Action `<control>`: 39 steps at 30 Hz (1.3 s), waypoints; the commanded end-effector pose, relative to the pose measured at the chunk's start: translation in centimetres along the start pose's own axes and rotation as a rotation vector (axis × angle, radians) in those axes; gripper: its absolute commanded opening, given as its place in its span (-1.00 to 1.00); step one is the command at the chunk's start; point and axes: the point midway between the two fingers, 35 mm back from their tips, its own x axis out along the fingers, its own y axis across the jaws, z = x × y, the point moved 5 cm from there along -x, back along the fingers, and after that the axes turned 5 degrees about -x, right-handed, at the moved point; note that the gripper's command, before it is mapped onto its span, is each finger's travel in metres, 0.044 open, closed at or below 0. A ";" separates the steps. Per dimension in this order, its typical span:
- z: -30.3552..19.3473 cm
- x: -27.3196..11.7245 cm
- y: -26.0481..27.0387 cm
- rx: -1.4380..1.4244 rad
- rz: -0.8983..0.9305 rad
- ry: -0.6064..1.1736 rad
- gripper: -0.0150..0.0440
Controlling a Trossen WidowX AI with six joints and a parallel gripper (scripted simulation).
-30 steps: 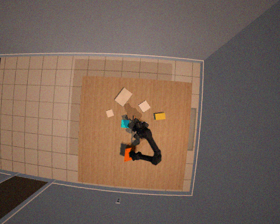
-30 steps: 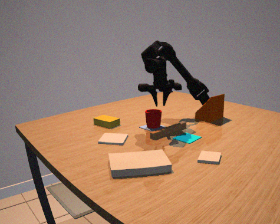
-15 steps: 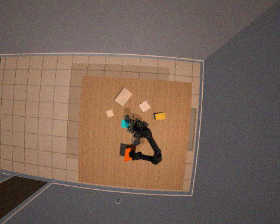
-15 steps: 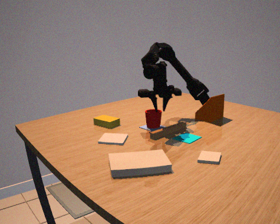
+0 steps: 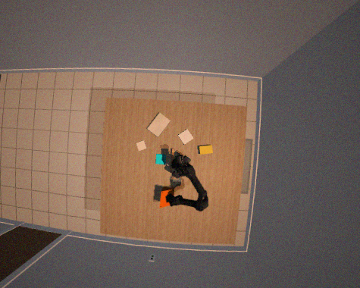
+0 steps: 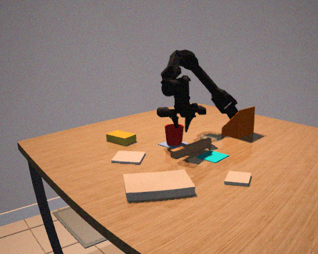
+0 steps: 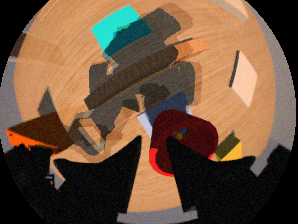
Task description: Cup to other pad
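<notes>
Cup: dark red cup [image 6: 174, 134], upright on a pale blue pad [image 6: 165, 144] near the middle of the wooden table [image 6: 284, 207]; in the wrist view the cup [image 7: 182, 137] shows its open mouth with small coloured marbles [image 7: 177, 135] inside

Gripper: black gripper [image 6: 183, 124] points straight down over the cup rim; one fingertip dips at the rim and the other hangs just outside the cup wall on the arm's side; the fingers are partly closed with a gap between them, and nothing is pinched

Wrist view of fingers: two dark fingers frame the lower picture, the cup partly hidden behind the right-hand one

Other pad: cyan pad [image 6: 212, 156] lies flat, near the cup, on the far side of a bar

Bar: brown wooden bar [image 6: 191, 148] lies on the table between the pale blue pad and the cyan pad, just beside the cup's base

Wedge: orange-brown wedge [image 6: 240, 123] stands by the arm's base, well apart from the cup

Yellow block: flat yellow block [image 6: 121, 137] lies to the cup's left in the exterior view

Beige slabs: large beige slab [image 6: 158, 184] near the front; small beige tile [image 6: 128, 156] between it and the yellow block; smaller beige tile [image 6: 237, 178] to the front right of the cyan pad
</notes>
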 end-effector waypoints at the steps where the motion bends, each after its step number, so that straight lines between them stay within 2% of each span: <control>1: -0.1 0.8 0.1 -0.006 0.003 0.006 0.01; 8: -0.1 1.0 0.2 -0.006 0.002 0.006 0.01; 11: -0.1 0.8 0.1 0.000 0.002 0.003 -0.26; 21: -0.1 0.8 0.1 0.000 0.002 0.003 -0.48; 27: -0.1 0.3 0.0 0.000 0.002 0.002 -0.49; 39: 0.1 -3.3 0.0 -0.005 0.004 0.003 -0.49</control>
